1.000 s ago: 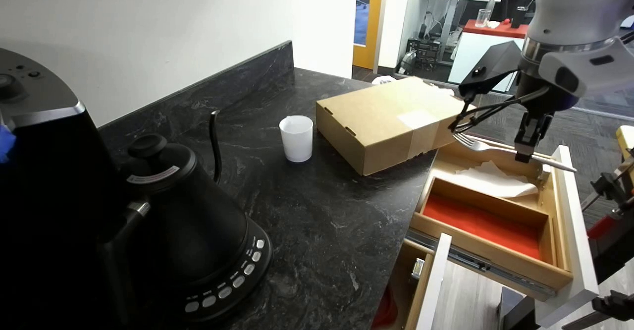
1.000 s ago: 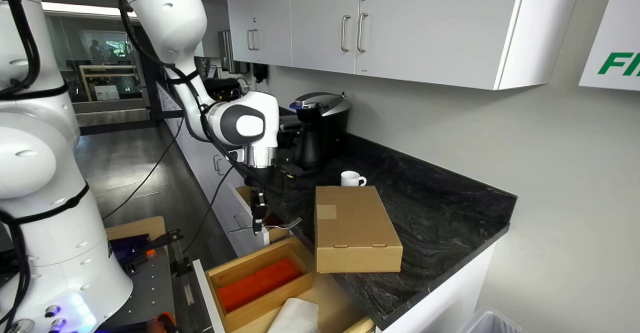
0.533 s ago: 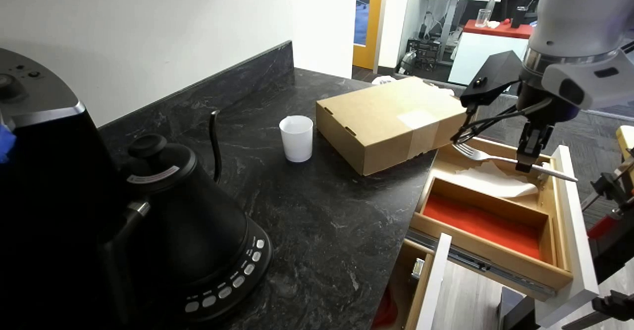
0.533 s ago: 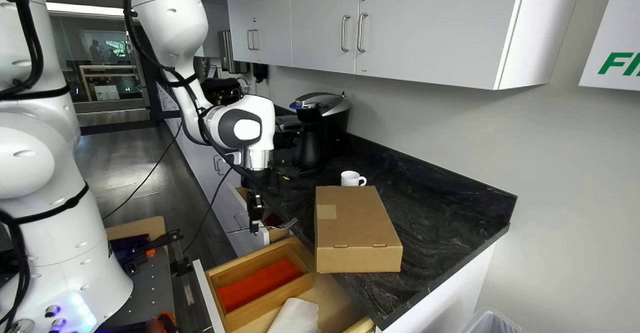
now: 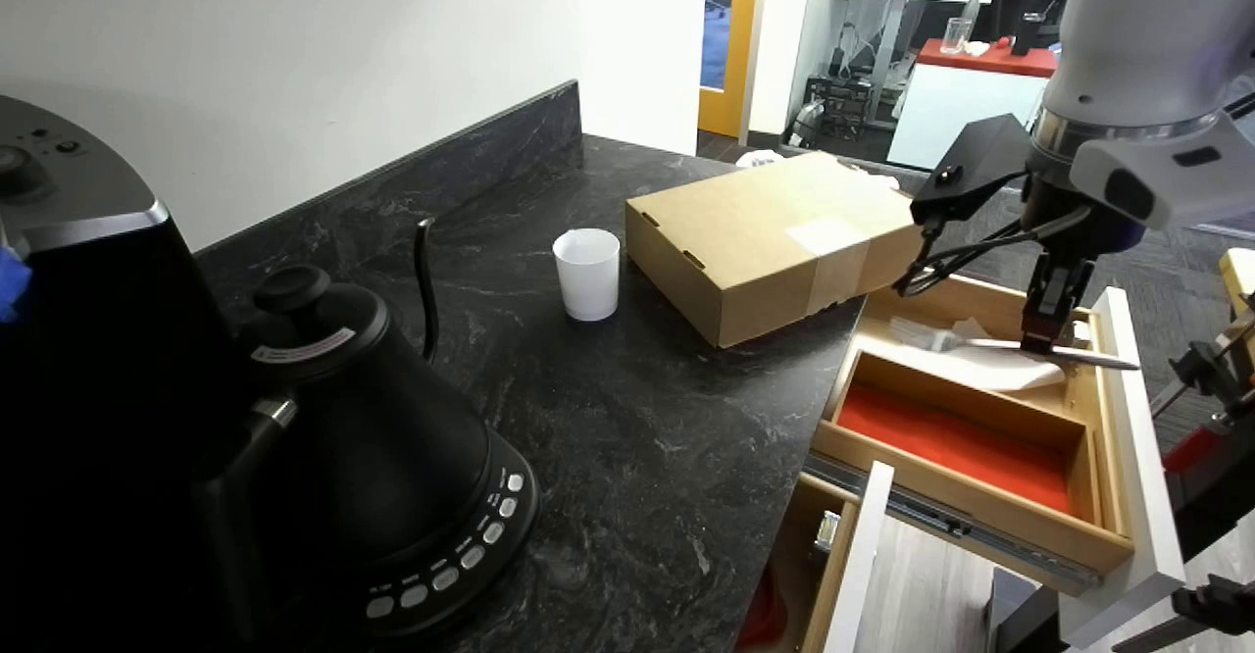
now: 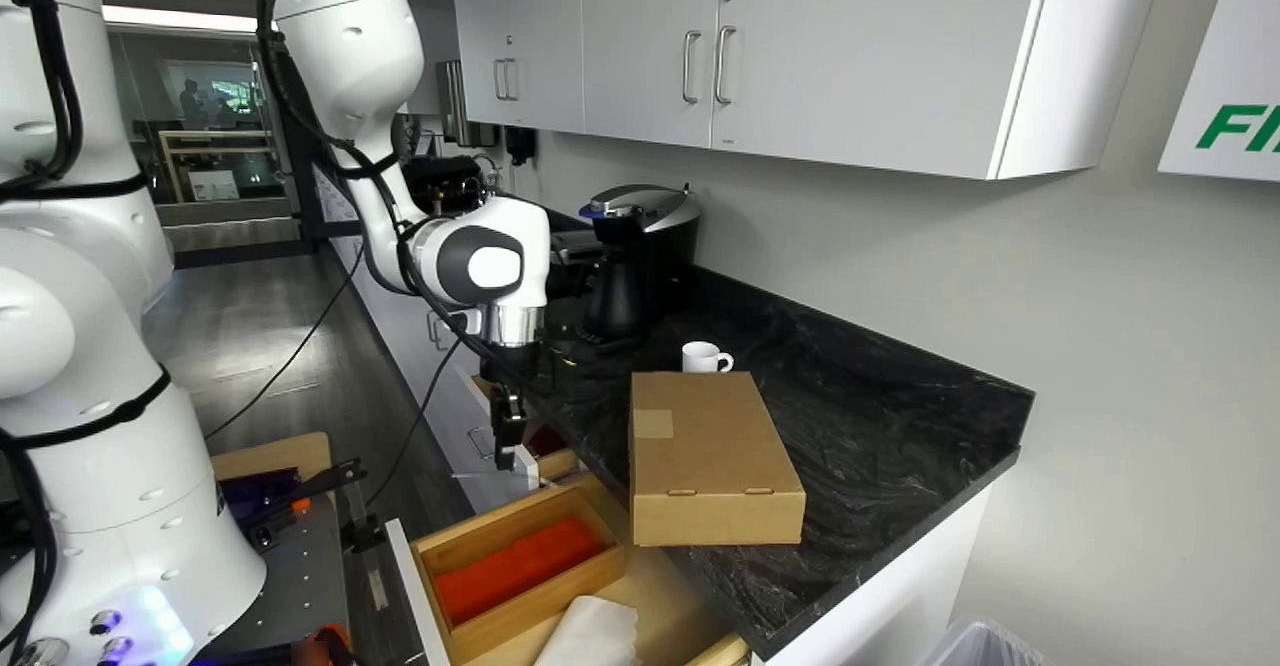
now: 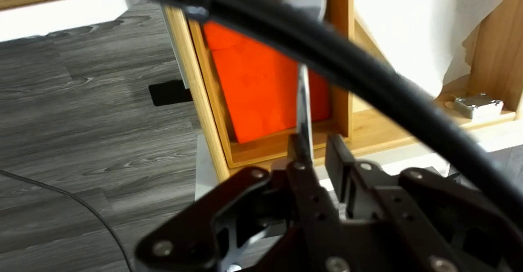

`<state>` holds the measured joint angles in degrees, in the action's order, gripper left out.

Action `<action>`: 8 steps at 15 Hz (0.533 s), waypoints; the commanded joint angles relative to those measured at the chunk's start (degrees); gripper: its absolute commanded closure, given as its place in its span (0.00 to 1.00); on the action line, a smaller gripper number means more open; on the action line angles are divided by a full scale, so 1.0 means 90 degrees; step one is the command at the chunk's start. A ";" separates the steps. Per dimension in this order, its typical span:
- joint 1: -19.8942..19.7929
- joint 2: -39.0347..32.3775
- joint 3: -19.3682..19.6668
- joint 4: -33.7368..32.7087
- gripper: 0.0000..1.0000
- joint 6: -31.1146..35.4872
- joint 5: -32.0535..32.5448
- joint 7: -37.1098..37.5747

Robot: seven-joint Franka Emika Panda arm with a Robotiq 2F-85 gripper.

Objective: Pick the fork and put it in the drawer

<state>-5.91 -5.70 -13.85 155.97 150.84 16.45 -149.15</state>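
Observation:
The silvery fork (image 5: 1088, 356) is over the open drawer (image 5: 956, 452), also visible in an exterior view (image 6: 475, 475), where it is thin and blurred. My gripper (image 7: 318, 145) has its fingers apart in the wrist view. The fork handle (image 7: 304, 104) runs beside the left-hand finger, with a gap to the other finger. In an exterior view the fork lies at or just under the fingertips (image 5: 1039, 344). The wrist view shows the fork across the red-floored compartment (image 7: 261, 96). A black cable hides part of the fork there.
A brown cardboard box (image 5: 775, 241) stands on the dark counter (image 5: 627, 457) beside the drawer. White paper (image 5: 980, 364) lies in the drawer's other section. A white cup (image 5: 588, 276) and a black kettle (image 5: 363, 457) are on the counter. A lower drawer (image 5: 863, 555) is also open.
The gripper has come down slightly. The fork, earlier crossing between the fingers, now sits lower, at or below the fingertips, and looks blurred. Its tines have dropped toward the drawer.

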 commanded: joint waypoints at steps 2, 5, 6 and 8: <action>-0.0720 -0.0099 -0.0537 0.0007 0.45 0.0205 0.0099 0.0000; -0.1096 -0.0183 -0.0833 -0.0036 0.27 0.0165 0.0117 0.0000; -0.1196 -0.0192 -0.0895 -0.0062 0.19 0.0113 0.0111 0.0000; -0.1344 -0.0143 -0.0940 -0.0097 0.06 0.0005 0.0064 0.0000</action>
<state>-14.54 -6.94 -20.47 155.60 150.84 16.50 -149.15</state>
